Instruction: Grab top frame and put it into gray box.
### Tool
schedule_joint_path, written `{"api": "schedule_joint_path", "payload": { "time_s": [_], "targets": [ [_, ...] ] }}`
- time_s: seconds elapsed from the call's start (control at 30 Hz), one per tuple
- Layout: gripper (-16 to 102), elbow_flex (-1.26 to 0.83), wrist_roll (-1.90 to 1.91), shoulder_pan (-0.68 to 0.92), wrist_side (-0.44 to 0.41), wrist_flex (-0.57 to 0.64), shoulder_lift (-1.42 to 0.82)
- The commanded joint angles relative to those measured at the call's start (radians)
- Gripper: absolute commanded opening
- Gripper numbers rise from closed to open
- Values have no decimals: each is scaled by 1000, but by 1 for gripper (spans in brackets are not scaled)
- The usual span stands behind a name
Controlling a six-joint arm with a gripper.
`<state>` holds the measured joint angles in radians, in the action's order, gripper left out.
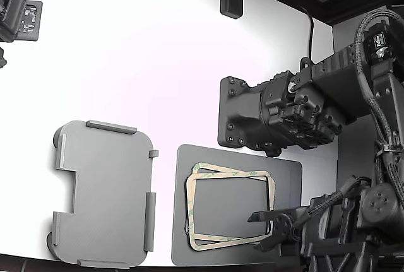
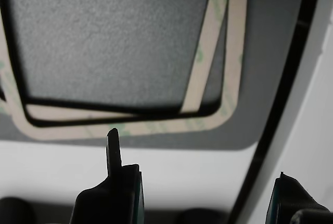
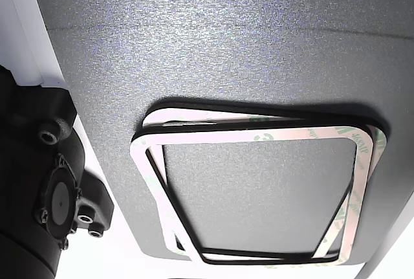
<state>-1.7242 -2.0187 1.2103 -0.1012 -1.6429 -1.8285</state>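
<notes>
In the exterior view, a white table (image 1: 158, 57) carries a light gray box (image 1: 104, 193) toward the view's left, a shallow tray with raised tabs along its edges and a notch cut into one side. Just to its right lies a dark gray mat (image 1: 287, 180), and on the mat sit two beige-tan frames stacked one over the other, slightly twisted so their corners do not line up. The top frame (image 1: 192, 209) shows faint green smudges; the lower frame (image 1: 208, 168) peeks out at the corners. The gripper (image 1: 265, 231) reaches in from the view's lower right, its thin dark fingers over the right edge of the frames; whether a tip touches a frame is hard to judge here. The same arm's bulky black base and shoulder show above the mat in the view.

The wrist view shows the gripper (image 2: 200, 177) with jaws spread wide and nothing between them. One narrow finger's tip overlaps the near strip of the top frame (image 2: 210, 31).

The other view looks at the mat (image 3: 194, 39) from close by, with the top frame (image 3: 259, 134) skewed over the lower frame (image 3: 169, 116). Pale green printing runs along the strips but is too faint to read.
</notes>
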Motion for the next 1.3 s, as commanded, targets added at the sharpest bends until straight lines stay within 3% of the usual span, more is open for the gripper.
{"api": "schedule_joint_path", "payload": {
  "time_s": [0.0, 0.53, 1.03, 1.27],
  "targets": [
    [100, 25, 34, 34, 2, 9, 14],
    [87, 6, 264, 236, 15, 126, 175],
    [79, -98, 288, 272, 26, 209, 179],
    [70, -100, 287, 276, 29, 241, 195]
  ]
}}
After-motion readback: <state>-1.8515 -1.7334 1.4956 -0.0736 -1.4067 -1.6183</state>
